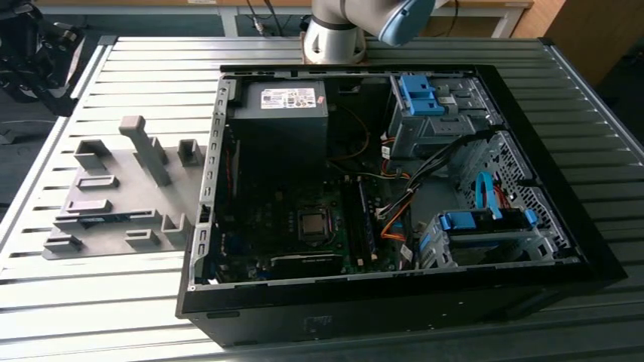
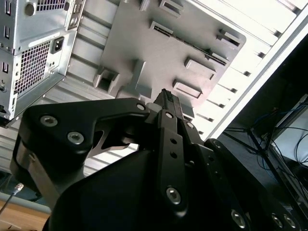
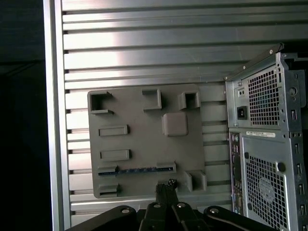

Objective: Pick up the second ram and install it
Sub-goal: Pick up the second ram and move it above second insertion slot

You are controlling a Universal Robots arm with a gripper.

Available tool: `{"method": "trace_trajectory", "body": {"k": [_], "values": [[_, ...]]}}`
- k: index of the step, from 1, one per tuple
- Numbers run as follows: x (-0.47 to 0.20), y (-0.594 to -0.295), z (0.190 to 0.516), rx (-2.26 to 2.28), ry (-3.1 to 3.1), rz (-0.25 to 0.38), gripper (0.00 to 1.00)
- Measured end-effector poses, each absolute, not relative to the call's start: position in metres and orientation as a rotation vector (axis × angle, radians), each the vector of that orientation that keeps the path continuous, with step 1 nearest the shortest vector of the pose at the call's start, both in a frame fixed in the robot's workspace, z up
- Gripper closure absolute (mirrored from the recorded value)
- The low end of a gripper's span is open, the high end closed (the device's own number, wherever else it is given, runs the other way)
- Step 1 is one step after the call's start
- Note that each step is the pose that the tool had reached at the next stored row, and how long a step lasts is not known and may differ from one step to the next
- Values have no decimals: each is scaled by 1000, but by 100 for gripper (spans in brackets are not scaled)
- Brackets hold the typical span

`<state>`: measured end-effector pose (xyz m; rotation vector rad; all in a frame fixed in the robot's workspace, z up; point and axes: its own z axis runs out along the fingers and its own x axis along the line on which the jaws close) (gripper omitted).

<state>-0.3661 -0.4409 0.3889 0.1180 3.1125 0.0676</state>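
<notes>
While hovering over the parts plate, gripper [image 3: 166,185]: black metal two-finger gripper, pointing down, jaws pressing together, nothing showing between them.
second ram [image 3: 137,170]: long thin flat blue-green circuit-board stick, sitting on edge in the plate's long slot, below the gripper and just ahead of its tips, not touching them; not yet grasped.
why ram is sitting so: likely the slot is keeping it upright with the top edge exposed, so a downward pinch is getting both flat faces.
fixture plate [image 3: 144,139]: flat grey plastic plate with raised pockets and slots, lying right under the gripper; probably holding each part at a known spot.
small pocket [image 3: 196,179]: grey open-sided block, standing just beside the gripper tips, near one end of the ram's slot.
square block [image 3: 174,124]: grey raised block, standing further ahead of the gripper, beyond the ram.
computer case [image 3: 269,159]: silver-and-black metal tower, lying on its side, off to one side of the gripper and apart from the plate; the exterior view is showing its open side facing up, likely so parts are going in from above.
motherboard [image 1: 302,241]: dark board lying flat inside the case; whether a memory slot is already filled, cannot tell.
cables [image 1: 397,219]: orange and black wires running across the case interior close to the board.
table [image 3: 144,48]: ribbed aluminium top carrying plate and case.
in the way: by my reading, the small pocket is crowding one end of the ram; the case wall and cables are crowding the board.
</notes>
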Motion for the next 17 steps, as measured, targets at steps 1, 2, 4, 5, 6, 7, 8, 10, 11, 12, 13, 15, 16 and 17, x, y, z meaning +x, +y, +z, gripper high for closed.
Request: {"method": "trace_trajectory", "body": {"k": [1,2,4,5,6,7,8,10,11,12,13,15,16,17], "values": [[-366,-441,389,118,3112,68,89],[-366,-441,389,116,3113,68,89],[-366,-441,389,83,3114,68,89],[-366,-441,389,56,3115,68,89],[-366,-441,389,27,3116,69,89],[-366,-441,389,-1,3116,69,89],[-366,-441,389,-31,3117,69,89],[-366,-441,388,-86,3116,70,89],[-366,-441,388,-113,3116,71,89],[-366,-441,388,-138,3115,71,89],[-366,-441,388,-166,3114,71,89],[-367,-441,388,-214,3112,72,89],[-367,-441,388,-235,3111,72,89],[-367,-441,388,-257,3109,72,89]]}}
